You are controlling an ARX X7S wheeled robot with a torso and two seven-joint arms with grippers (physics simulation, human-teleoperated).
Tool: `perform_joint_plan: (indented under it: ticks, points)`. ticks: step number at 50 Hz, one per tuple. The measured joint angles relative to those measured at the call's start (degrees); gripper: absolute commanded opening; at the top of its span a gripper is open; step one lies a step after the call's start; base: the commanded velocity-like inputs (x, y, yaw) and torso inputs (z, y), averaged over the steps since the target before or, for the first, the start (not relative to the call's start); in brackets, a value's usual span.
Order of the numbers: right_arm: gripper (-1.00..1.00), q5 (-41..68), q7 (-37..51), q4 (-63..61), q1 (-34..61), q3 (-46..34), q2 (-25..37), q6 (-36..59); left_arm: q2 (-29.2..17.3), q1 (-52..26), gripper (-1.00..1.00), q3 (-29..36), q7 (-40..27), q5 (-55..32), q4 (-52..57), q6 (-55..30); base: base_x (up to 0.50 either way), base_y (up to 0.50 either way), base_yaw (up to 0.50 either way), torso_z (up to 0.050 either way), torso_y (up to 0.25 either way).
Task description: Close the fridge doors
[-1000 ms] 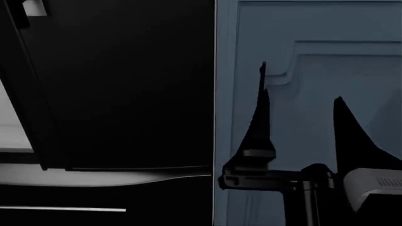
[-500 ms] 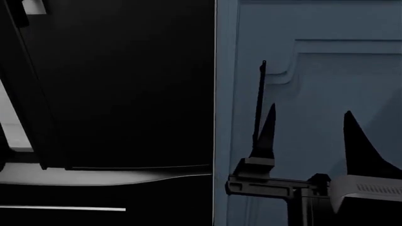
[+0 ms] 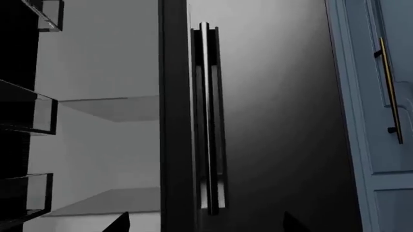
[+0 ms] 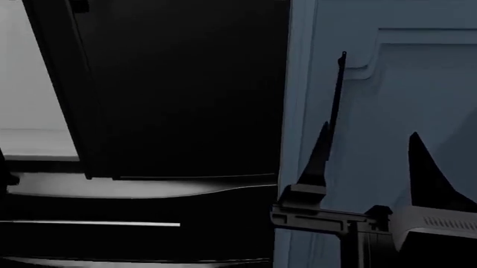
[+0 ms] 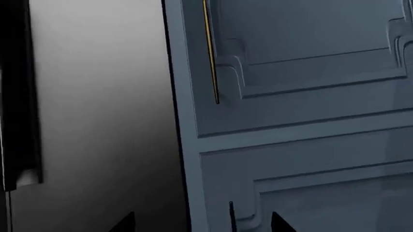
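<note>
The right fridge door (image 4: 186, 89) is a glossy black slab in the head view, with its bar handle (image 3: 206, 121) showing in the left wrist view. White fridge lining (image 3: 103, 63) shows beside its edge. The left fridge door (image 3: 16, 145) stands open, with clear bins (image 3: 38, 113) on its inner face. My left gripper (image 3: 205, 224) is open and empty, facing the right door's handle edge. My right gripper (image 4: 369, 162) is open and empty in front of the blue-grey cabinet (image 4: 387, 100), beside the right door (image 5: 96, 121).
Below the doors is a black drawer with a silver bar handle (image 4: 89, 224). The cabinet has a thin vertical handle (image 4: 339, 95), close to my right gripper's left finger (image 4: 319, 153). Glass shelves (image 3: 116, 106) cross the fridge interior.
The head view has shifted, so the fridge and cabinet sit further right and higher in the picture. My right gripper dropped lower a second ago and has held its place in the view since.
</note>
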Motion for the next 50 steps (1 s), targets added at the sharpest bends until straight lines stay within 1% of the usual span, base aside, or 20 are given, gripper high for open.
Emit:
perform_joint_plan:
  ticks: [32,50]
  points:
    - [1.00,0.0,-1.1,0.2,-1.2,1.1,0.0,-1.0,0.1,0.9,1.00,-0.4,-0.9,-0.2,-0.7,1.4,-0.23,0.41,0.00,0.000,0.000]
    - [1.00,-0.2,-1.6,0.1,-1.7,1.5,0.0,-0.7,-0.1,0.9,1.00,-0.4,-1.4,-0.6,-0.7,1.4,-0.12,0.44,0.00,0.000,0.000]
